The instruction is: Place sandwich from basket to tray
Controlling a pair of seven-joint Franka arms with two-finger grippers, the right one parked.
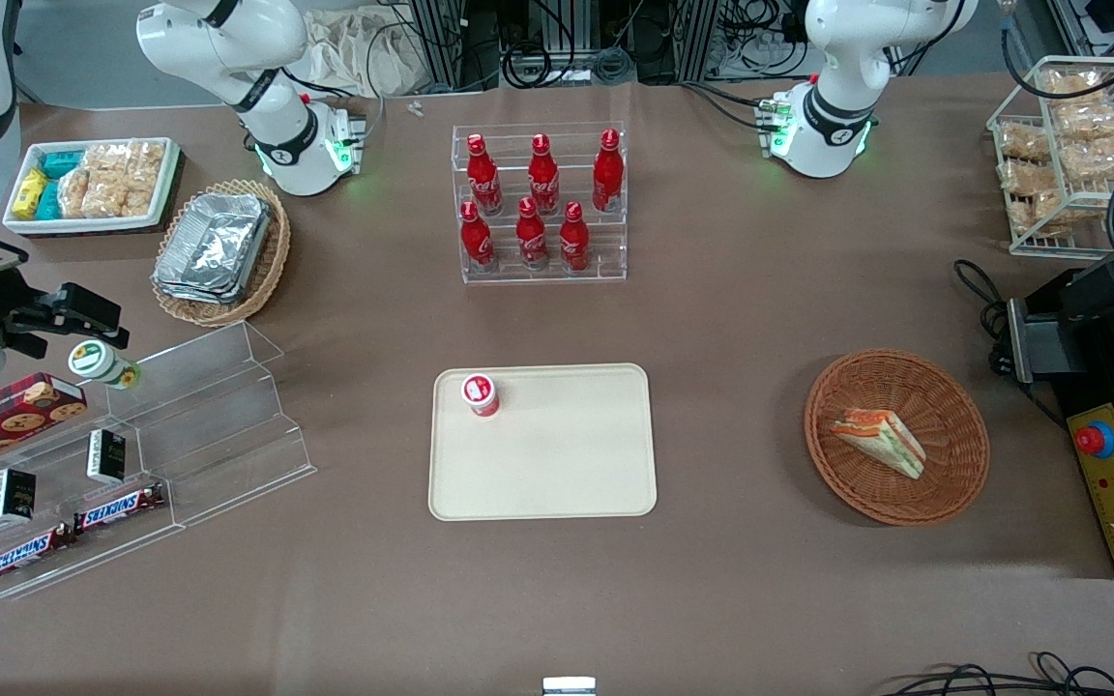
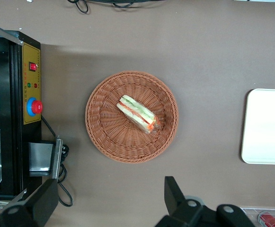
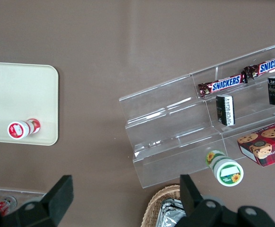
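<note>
- End effector (image 2: 111, 203): I read the fingers as spread wide, holding nothing, poised well above the bench.
- Sandwich (image 2: 138, 114): it lies in the basket (image 2: 104, 142), directly below my wrist camera, ahead of the fingers. Its long axis runs diagonally across the finger gap.
- Tray (image 1: 557, 474): beside the basket, toward the parked arm's end. A small red bottle (image 1: 481, 394) stands on one corner.
</note>
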